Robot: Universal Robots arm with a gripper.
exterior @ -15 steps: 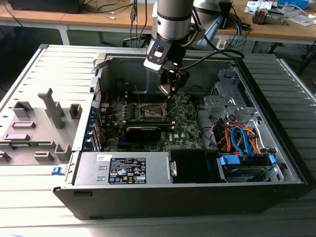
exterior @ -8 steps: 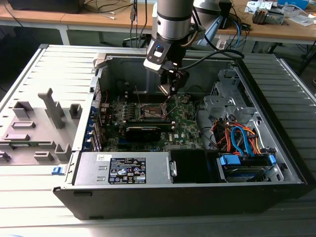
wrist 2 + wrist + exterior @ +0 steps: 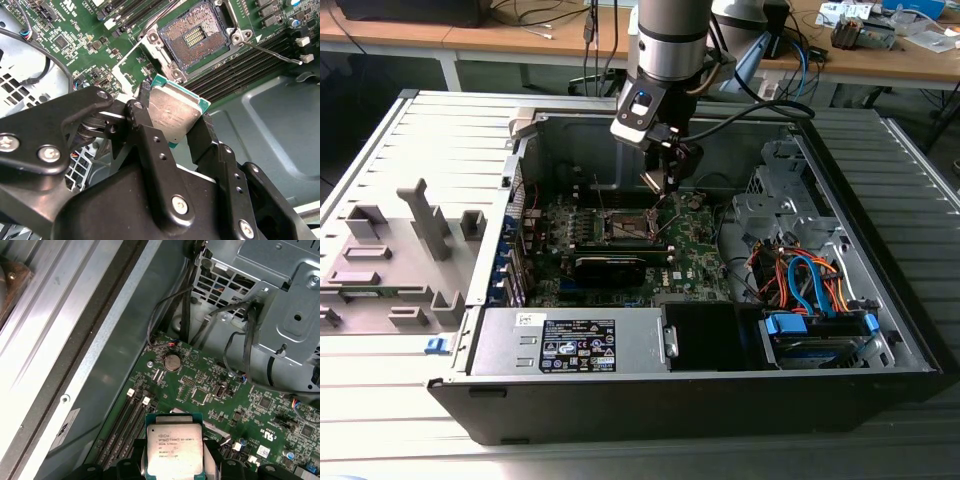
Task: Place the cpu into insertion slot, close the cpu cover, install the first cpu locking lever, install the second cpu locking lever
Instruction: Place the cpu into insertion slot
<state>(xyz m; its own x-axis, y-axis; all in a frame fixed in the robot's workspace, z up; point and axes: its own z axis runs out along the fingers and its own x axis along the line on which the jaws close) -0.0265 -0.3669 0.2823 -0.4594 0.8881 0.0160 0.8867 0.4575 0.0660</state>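
jaws: clamped on cpu [image 3: 172,112] by opposite edges | cpu: held tilted above green motherboard [image 3: 75,30], near but clear of insertion slot [image 3: 195,37] | insertion slot: uncovered, contacts bare

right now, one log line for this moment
jaws: shut on cpu | cpu: not yet seated | insertion slot: empty, pins exposed

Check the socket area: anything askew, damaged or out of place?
Nothing looks damaged. The cpu is clamped in the end effector over the board, not yet in the insertion slot, whose contacts lie bare. A thin locking lever sticks out loose from the slot's corner.
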